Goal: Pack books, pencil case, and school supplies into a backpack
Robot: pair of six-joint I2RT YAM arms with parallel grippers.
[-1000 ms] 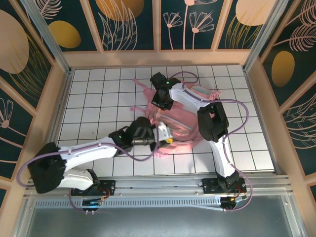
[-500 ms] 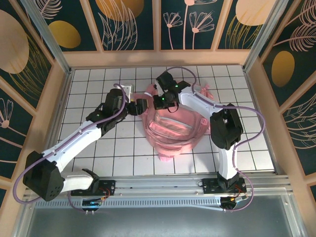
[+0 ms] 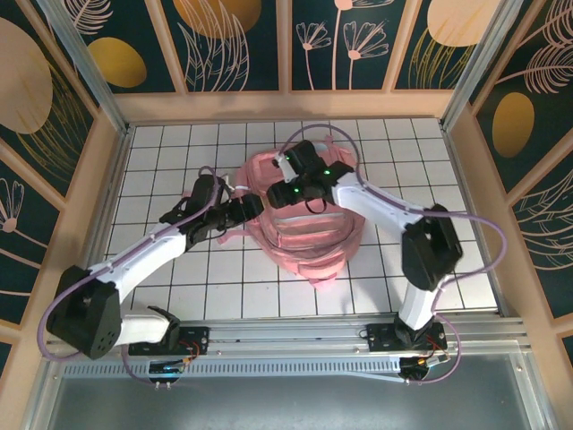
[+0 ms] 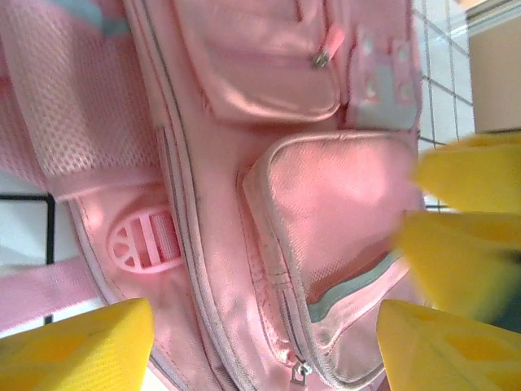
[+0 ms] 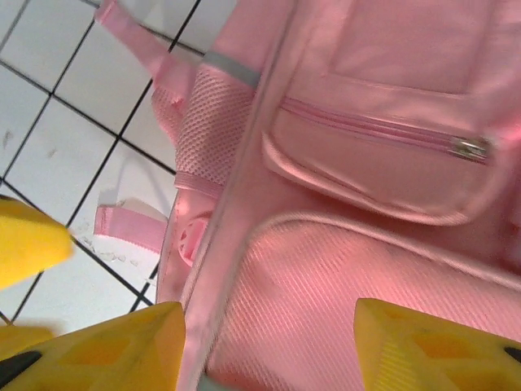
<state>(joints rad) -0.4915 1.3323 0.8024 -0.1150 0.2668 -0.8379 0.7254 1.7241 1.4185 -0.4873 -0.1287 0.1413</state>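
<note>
1. Left arm [image 3: 148,258]: base at the near-left corner of the table [image 3: 161,161]. It stretches low and diagonally up-right across the white tiles. The wrist ends just beside the backpack's left side.
2. Left gripper [image 3: 249,209]: points right, at the backpack's left edge. In the wrist view its yellow fingers [image 4: 81,346] stand wide apart, open, clamping nothing. Pink fabric shows in the gap beyond them. Cannot tell whether the tips touch it.
3. Backpack [image 3: 309,237]: big glossy pink bag, lying flat near the table's centre, pocket side up, partly under the right gripper. The left wrist view shows a round pink buckle [image 4: 142,244] on a strap, with zipped pockets to its right.
4. Right gripper [image 3: 285,184]: sits over the backpack's upper-left part, aimed down-left, near the left gripper. In the wrist view its yellow fingers [image 5: 114,342] are spread, open, gripping nothing. Beyond them are a zip pocket [image 5: 383,138] and a mesh side panel [image 5: 207,122]. A loose pink strap [image 5: 130,224] lies on the tiles to the left.
5. Right arm [image 3: 385,206]: base at the near-right edge. The upper link rises to a dark elbow at the right, and the white forearm reaches up-left over the backpack's top-right part.
</note>
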